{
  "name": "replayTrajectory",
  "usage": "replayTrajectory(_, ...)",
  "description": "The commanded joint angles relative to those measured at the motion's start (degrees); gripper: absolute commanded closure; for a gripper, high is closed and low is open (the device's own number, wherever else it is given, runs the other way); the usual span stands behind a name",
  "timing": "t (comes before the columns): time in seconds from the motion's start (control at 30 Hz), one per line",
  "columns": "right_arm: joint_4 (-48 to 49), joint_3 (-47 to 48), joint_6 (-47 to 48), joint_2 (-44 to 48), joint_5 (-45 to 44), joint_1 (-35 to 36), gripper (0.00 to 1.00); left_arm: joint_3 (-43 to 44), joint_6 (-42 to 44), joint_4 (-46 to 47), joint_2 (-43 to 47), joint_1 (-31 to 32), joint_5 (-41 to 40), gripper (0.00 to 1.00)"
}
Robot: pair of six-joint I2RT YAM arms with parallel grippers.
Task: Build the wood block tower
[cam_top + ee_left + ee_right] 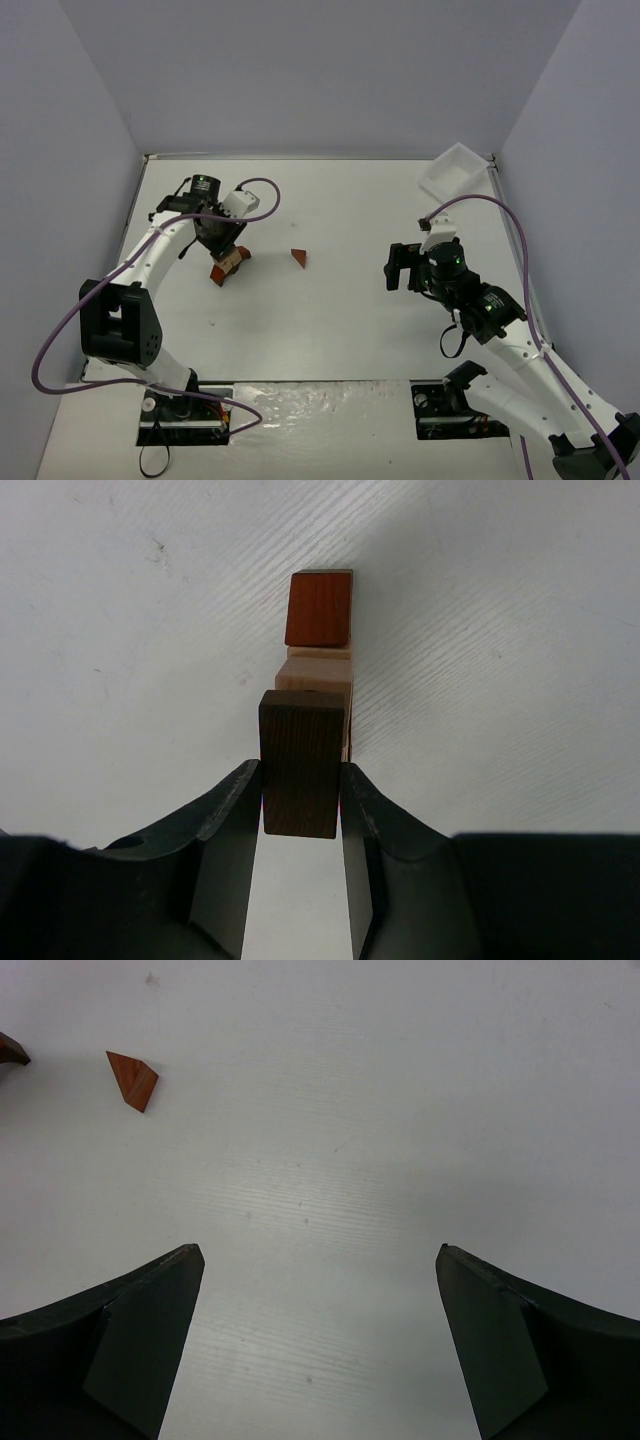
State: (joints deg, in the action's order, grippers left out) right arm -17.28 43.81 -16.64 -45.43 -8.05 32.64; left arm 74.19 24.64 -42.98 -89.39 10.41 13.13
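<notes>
A dark brown block (300,775) is pinched in the left jaws just beside the small tower (318,650) at nine o'clock on the desk (340,320), with a red wedge (299,257) at its three o'clock yet to be stacked, and the right jaws spread wide and empty.

Wood blocks in view: 4 certain.
- dark brown block (298,775): 1
- reddish-brown block (319,608): 1
- pale tan block (313,680): 1 sure. A seam across it may mean 2; cannot tell.
- reddish-brown wedge (299,258): 1

Cluster of blocks: 1. Loose pieces apart from it on the counter (340,320): 1, the wedge.

White tray (455,172): 1.

Arms: 2, the left arm (150,255) and the right arm (510,345).

Pincers: 2, one per arm, the left pincer (300,772) and the right pincer (320,1250). Each has 2 fingers, 4 in all.
</notes>
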Motion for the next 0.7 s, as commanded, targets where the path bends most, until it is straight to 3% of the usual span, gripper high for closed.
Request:
replayTrajectory(0.0, 3.4, 0.3, -0.1, -0.4, 0.2, -0.3, 0.0, 0.2, -0.6, 1.7, 0.5, -0.5, 0.8, 0.94)
replayTrajectory(0.5, 3.5, 0.1, -0.3, -0.2, 0.2, -0.3, 0.0, 0.2, -0.4, 1.7, 0.5, -0.4, 1.6, 0.94)
replayTrajectory(0.67, 3.5, 0.1, -0.4, -0.2, 0.3, -0.3, 0.0, 0.1, -0.4, 1.7, 0.5, -0.4, 1.4, 0.88)
